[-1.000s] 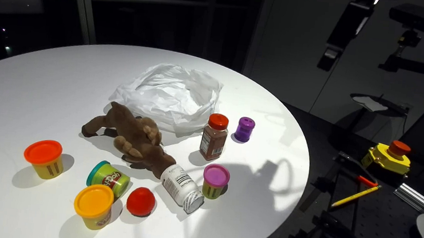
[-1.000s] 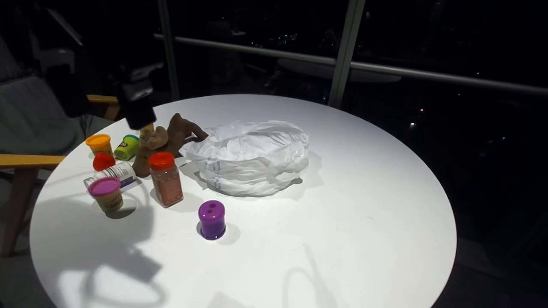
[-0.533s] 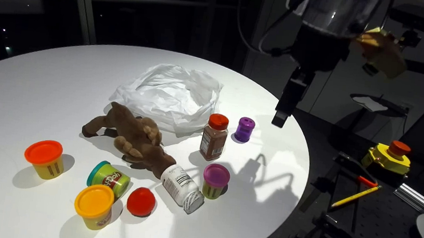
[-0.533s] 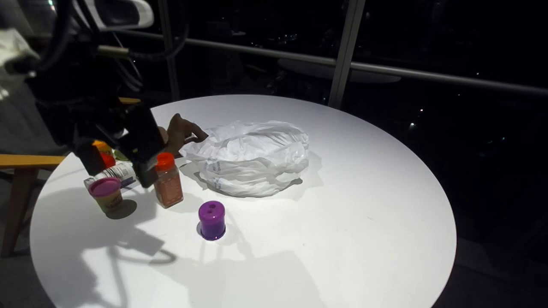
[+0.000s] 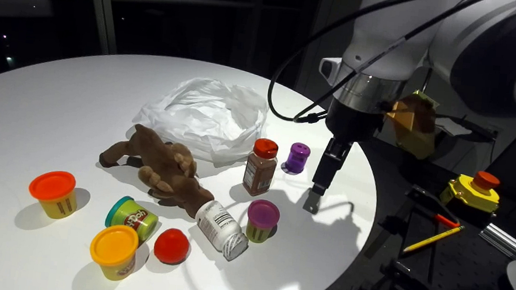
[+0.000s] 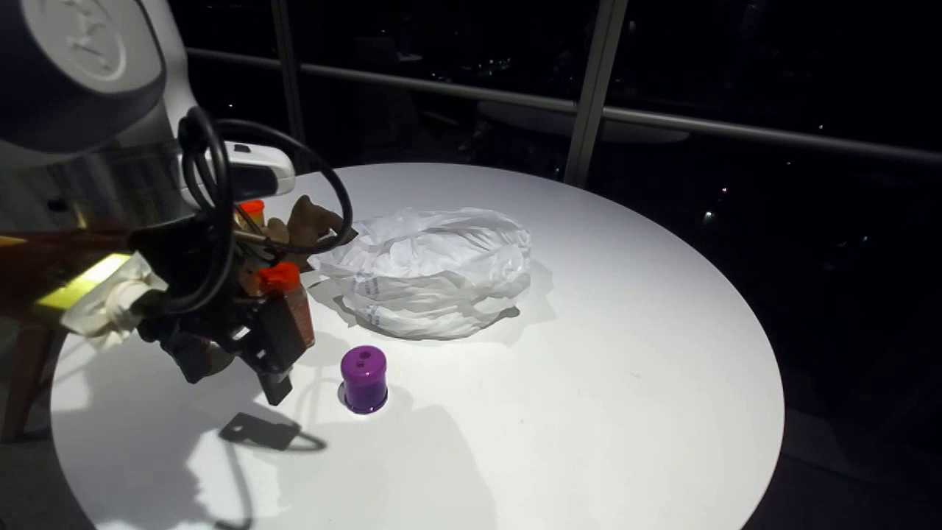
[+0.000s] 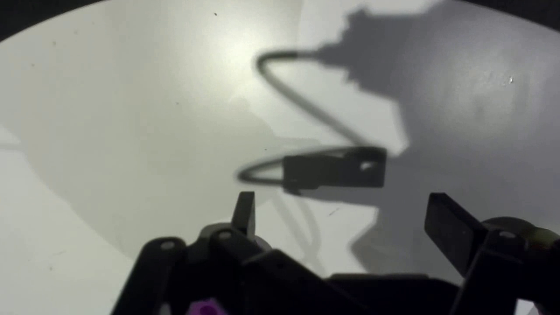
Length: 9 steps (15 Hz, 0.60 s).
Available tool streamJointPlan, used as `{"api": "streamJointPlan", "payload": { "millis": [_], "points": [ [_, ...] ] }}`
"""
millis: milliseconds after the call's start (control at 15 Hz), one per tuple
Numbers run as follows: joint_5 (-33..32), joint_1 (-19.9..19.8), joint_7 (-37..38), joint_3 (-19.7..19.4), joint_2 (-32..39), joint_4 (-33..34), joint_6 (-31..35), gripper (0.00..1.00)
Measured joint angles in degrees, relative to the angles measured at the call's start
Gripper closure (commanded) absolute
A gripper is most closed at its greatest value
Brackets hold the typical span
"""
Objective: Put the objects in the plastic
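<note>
1. A white plastic bag [image 5: 203,118] sits crumpled and open-mouthed on the round white table [image 5: 30,104]; every loose object I can make out there lies or stands outside it.
2. A brown plush toy [image 5: 157,159] lies just beside the bag; whether they touch, I can't tell from here.
3. A red-capped jar [image 5: 260,170] stands upright close by the bag, and a purple container [image 5: 298,158] stands near the bag too.
4. Farther from the bag come a white bottle [image 5: 217,225] on its side, an upright pink-lidded tub [image 5: 261,220] and a round red object [image 5: 171,245].
5. Also well apart from the bag: an upright orange-lidded tub [image 5: 115,250], an upright red-lidded tub [image 5: 54,193] and a teal-lidded tub [image 5: 137,217] tipped on its side.
6. The gripper [image 7: 341,200] hangs over the table, well apart from the bag, on the side where the purple container stands; its fingers [image 7: 450,232] are spread wide, with the table showing between them.
</note>
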Motion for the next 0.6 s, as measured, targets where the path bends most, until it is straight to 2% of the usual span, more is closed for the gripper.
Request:
{"api": "streamJointPlan", "payload": {
  "millis": [333, 600],
  "points": [
    [-21.5, 4.6, 21.8, -4.8, 6.5, 6.0, -0.1, 0.00],
    [-29.0, 5.9, 29.3, -7.7, 9.6, 9.1, -1.1, 0.00]
  ]
}}
